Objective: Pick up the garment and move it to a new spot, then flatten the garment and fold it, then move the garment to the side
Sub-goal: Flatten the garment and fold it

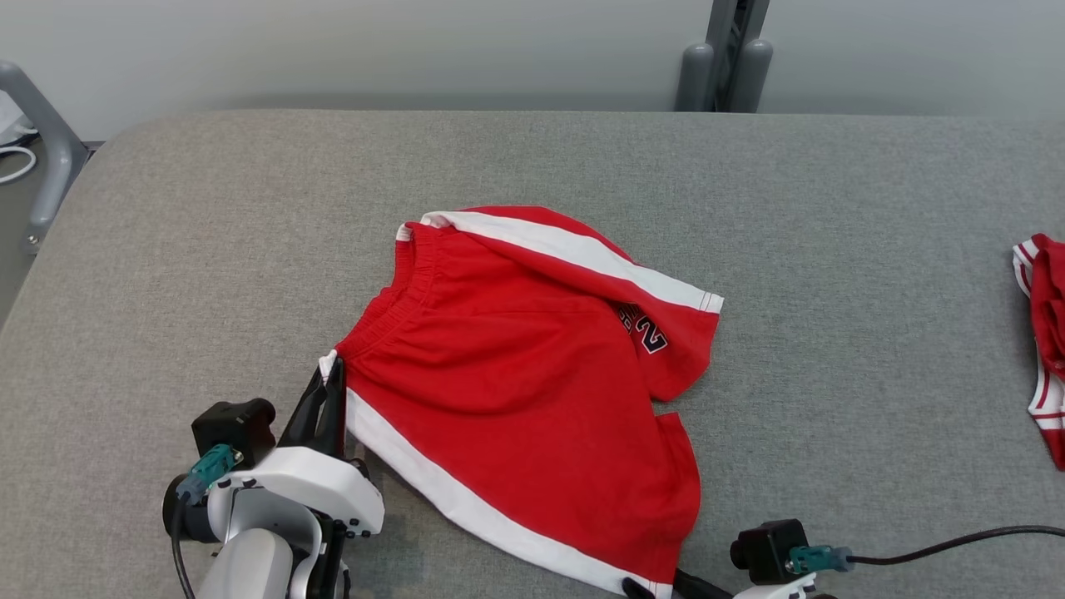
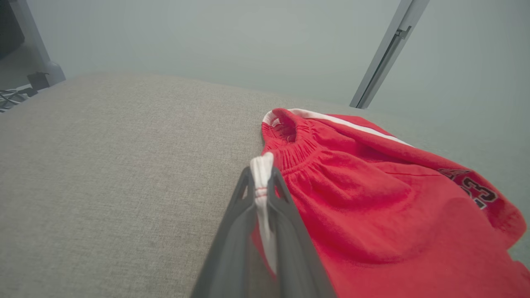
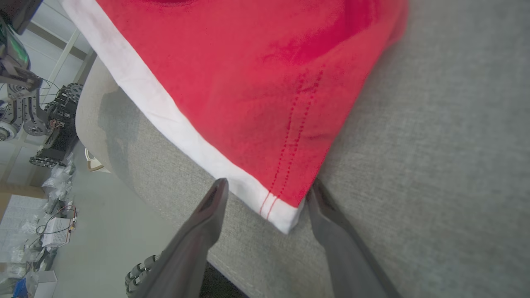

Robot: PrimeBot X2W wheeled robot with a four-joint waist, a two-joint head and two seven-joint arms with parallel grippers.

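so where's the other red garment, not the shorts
The second red-and-white garment lies at the far right edge of the head view on the grey table, cut by the frame, apart from the red shorts.

From 6 o'clock the right gripper (image 3: 268,185), fingers spread, flanks the white-striped hem corner of the red garment (image 3: 248,74) on the grey table (image 3: 434,145).
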